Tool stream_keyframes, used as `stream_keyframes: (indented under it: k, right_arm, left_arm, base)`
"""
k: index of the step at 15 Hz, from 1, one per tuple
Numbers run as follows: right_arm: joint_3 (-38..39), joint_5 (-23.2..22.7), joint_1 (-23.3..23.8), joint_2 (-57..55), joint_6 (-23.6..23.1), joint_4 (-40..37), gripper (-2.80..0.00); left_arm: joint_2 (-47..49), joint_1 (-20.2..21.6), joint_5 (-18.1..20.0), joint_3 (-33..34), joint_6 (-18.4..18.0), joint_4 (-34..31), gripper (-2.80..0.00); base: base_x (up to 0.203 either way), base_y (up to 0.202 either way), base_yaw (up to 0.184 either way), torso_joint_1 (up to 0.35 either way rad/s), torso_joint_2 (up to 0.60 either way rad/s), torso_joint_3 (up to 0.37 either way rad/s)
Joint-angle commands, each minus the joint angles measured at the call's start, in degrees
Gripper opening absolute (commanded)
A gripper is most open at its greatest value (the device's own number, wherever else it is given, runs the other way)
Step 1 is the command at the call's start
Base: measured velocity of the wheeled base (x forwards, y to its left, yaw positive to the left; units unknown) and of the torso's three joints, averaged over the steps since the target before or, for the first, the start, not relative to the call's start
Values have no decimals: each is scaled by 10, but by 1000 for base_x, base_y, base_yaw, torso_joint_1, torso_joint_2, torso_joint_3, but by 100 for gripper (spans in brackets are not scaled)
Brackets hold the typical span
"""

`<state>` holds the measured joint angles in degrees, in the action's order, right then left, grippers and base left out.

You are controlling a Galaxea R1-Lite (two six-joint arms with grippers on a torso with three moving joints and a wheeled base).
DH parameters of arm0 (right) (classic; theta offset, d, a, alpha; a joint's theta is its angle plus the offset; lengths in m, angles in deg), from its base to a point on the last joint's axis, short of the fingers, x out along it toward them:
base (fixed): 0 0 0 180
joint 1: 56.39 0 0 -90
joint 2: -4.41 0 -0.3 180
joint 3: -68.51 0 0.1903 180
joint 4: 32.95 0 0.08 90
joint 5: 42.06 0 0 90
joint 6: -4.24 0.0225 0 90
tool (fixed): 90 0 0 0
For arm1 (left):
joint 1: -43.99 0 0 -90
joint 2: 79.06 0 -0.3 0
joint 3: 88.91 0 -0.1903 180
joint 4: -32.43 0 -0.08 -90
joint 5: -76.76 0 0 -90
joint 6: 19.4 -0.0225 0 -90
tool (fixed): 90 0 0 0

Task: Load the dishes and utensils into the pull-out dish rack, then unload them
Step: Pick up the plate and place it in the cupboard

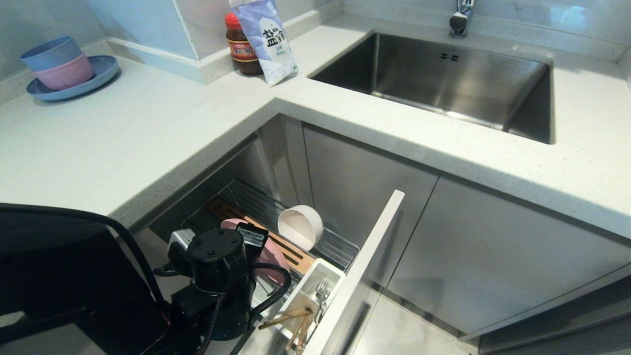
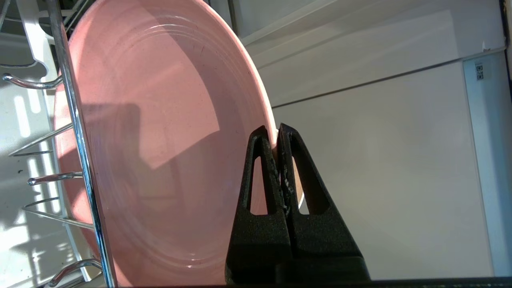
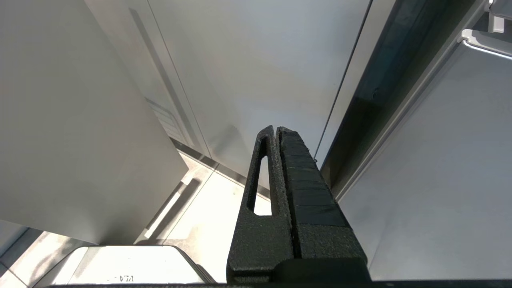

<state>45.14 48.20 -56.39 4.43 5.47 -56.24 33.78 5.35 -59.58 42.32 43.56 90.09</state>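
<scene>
one pink plate [image 2: 160, 120], one off-white bowl [image 1: 300, 227], two chopsticks [image 1: 296, 325]

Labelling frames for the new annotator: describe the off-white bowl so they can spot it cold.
Find the pulled-out dish rack in the cabinet under the counter's inner corner, left of the sink. The off-white bowl stands on edge there, beyond the wooden strip. Unlike the pink plate nearby, it is pale, deep, and no gripper touches it.

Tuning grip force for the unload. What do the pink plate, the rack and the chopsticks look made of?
Pink plate: probably plastic or melamine; smooth, slightly glossy, thin rim, pinched by the left gripper.
Pull-out dish rack: chromed metal wire, mirror-bright with sharp highlights.
Chopsticks: light wood or bamboo, pale tan and dull, standing in the white cutlery cup.
</scene>
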Motion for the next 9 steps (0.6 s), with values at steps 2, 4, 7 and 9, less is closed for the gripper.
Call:
stream_keyframes:
  k: [2, 4, 7, 9]
  right_arm:
    - [1, 0, 0, 2, 0, 0, -280]
    - [1, 0, 0, 2, 0, 0, -280]
    - [1, 0, 0, 2, 0, 0, -280]
    - [1, 0, 0, 2, 0, 0, -280]
  left_arm:
    - [0, -1, 0, 1, 2, 3, 0]
    - [-7, -1, 1, 1, 2, 3, 0]
    - [-15, -6, 1, 1, 0, 2, 0]
    - [-17, -8, 0, 2, 0, 1, 0]
  base:
    - [0, 0, 0, 0, 0, 0]
    - [0, 0, 0, 0, 0, 0]
    - [0, 0, 0, 0, 0, 0]
    - [0, 0, 0, 0, 0, 0]
